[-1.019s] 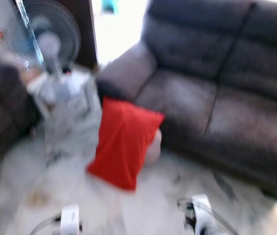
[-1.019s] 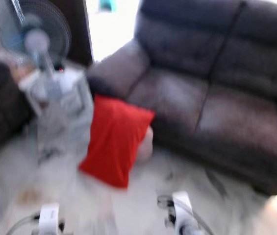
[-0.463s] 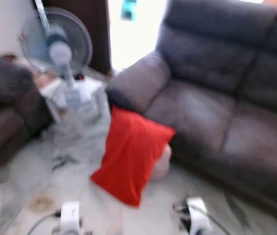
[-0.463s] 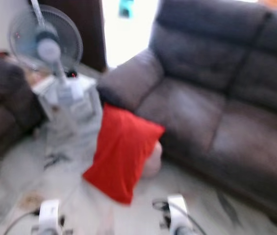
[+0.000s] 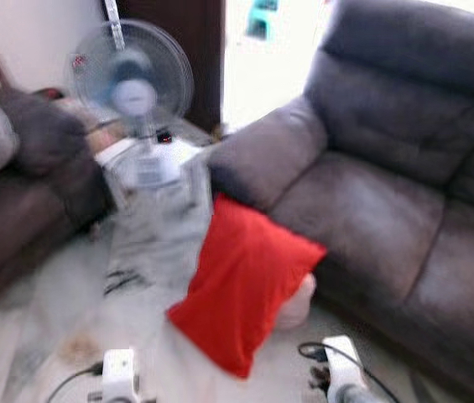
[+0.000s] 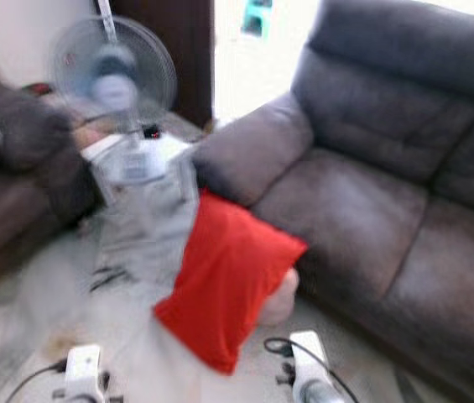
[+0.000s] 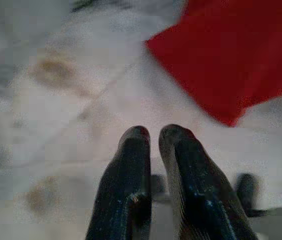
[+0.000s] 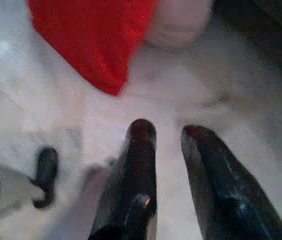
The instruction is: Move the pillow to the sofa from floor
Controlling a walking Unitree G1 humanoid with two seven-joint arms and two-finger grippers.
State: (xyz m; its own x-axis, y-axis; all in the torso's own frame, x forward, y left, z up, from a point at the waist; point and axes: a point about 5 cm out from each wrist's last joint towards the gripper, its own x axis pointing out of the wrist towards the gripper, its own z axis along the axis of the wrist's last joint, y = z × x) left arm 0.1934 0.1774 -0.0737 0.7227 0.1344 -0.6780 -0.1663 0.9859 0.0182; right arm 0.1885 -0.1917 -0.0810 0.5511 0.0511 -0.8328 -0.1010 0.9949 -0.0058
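A red pillow (image 5: 245,290) stands tilted on the pale marble floor, leaning against the front of a dark grey sofa (image 5: 388,201). A pale pink cushion (image 5: 297,300) sits behind its lower right side. My left gripper (image 7: 153,134) hangs above the floor short of the pillow's (image 7: 230,55) corner, its fingers nearly touching and holding nothing. My right gripper (image 8: 164,134) hovers over the floor near the pillow's (image 8: 91,35) lower corner, with a small gap between its fingers. Both wrists (image 5: 119,374) (image 5: 341,378) show at the bottom of the eye views.
A standing fan (image 5: 136,80) rises over a small white table (image 5: 148,168) left of the sofa arm. A second dark sofa (image 5: 18,201) with bundled items lies at the left. A bright doorway (image 5: 270,50) opens behind. Open floor lies before the pillow.
The whole picture has shifted right and down, so the camera has turned left. The pillow, sofa and fan keep their places relative to each other.
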